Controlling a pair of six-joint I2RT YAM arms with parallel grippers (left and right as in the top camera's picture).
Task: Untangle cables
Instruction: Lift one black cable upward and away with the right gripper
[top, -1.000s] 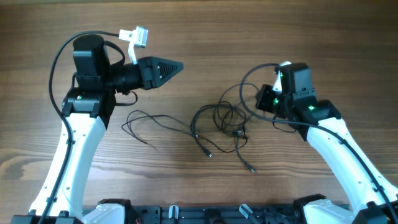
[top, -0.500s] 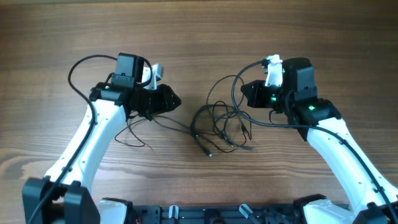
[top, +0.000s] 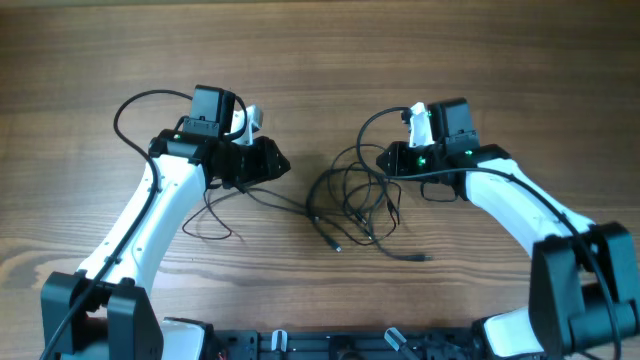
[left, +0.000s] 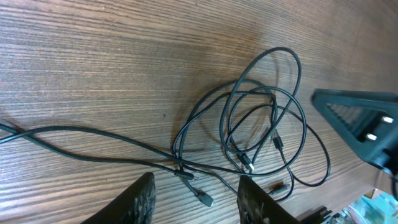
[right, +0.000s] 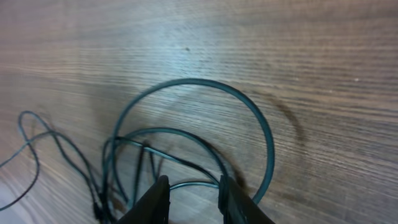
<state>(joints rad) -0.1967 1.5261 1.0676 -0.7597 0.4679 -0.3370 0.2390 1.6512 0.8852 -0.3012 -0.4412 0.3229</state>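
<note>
Several thin black cables (top: 352, 192) lay in a loose tangle on the wooden table (top: 320, 50), near its middle and between the two arms. Seen from overhead, one long strand (top: 285, 201) trailed out of the knot toward the left arm's side. Two plug ends rested on the near side of the bundle, one close under it (top: 335, 247) and one further right (top: 424, 258).

The left gripper (top: 272, 160) pointed at the tangle from just beside its left edge. In the left wrist view its fingers (left: 142, 199) stood wide apart and closed on none of the cords. A small plug (left: 202, 198) lay on the wood in the gap beyond them, and the overlapping loops spread out ahead. The dark tip of the other arm's claw showed at the right edge of that view.

The right gripper (top: 386, 160) sat against the right edge of the bundle. From the right wrist camera, its fingers (right: 157, 202) left only a narrow gap, and a strand crossed between their tips. Whether that strand touched either finger could not be told. A large round loop (right: 266, 140) curved beyond the fingers and cast a soft shadow on the wood beside it. More strands gathered to the left of the loop.
</note>
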